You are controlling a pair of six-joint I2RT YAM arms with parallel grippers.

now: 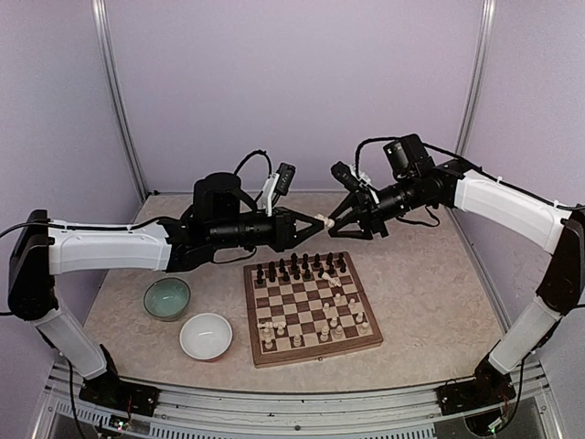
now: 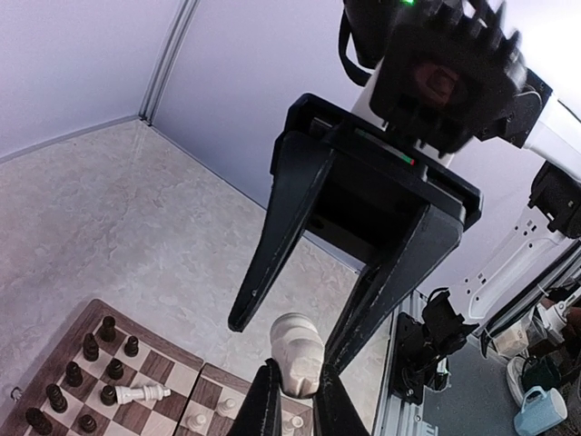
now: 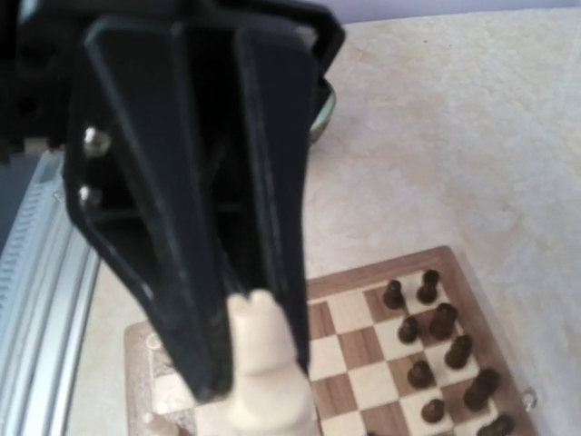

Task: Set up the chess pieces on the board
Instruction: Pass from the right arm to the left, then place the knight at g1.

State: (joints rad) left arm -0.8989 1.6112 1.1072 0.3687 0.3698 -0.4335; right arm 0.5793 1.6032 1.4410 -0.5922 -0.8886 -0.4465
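Above the far edge of the board [image 1: 315, 351], the left gripper [image 1: 313, 219] and right gripper [image 1: 332, 218] meet tip to tip with a cream piece [image 1: 321, 219] between them. The left's fingers pinch it, and the right's are spread. Dark pieces [image 1: 302, 268] fill the far two rows, and cream pieces [image 1: 331, 320] are scattered nearer. A green bowl [image 1: 167, 297] and a white bowl [image 1: 206, 336] sit left of the board.

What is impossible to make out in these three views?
- Type of the cream piece: tiny in the top view, blurred in the right wrist view, base hidden by the left gripper in the left wrist view.
- Whether the right gripper touches it: unclear in the left wrist view.
- Full board: cut off by the frame edges in both wrist views.
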